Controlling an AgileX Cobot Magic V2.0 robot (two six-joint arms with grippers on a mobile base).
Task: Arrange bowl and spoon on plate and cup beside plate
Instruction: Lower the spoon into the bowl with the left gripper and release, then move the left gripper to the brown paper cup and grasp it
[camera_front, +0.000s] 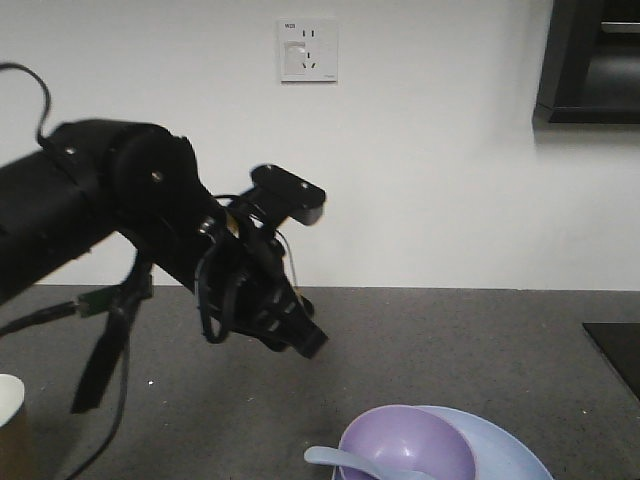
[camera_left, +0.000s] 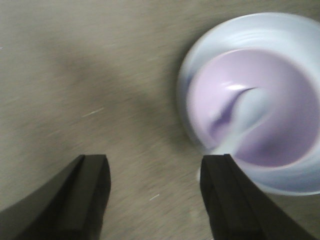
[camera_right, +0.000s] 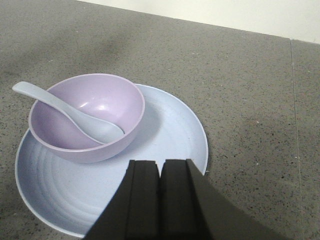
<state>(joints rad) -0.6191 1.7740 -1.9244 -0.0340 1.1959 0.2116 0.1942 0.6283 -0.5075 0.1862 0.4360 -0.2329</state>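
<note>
Lavender plastic bowl (camera_right: 115, 100) on round pale blue plate (camera_right: 170, 135), pale blue spoon (camera_right: 70, 112) inside; brown paper cup (camera_front: 10, 440) well apart. Left pincer (camera_left: 155, 167) wide open, empty; right pincer (camera_right: 160, 165) closed, empty.

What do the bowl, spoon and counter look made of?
The bowl looks like matte lavender plastic, with soft highlights. The spoon seems the same plastic, pale blue, dull sheen. The counter is probably stone: dark grey, finely speckled.
</note>
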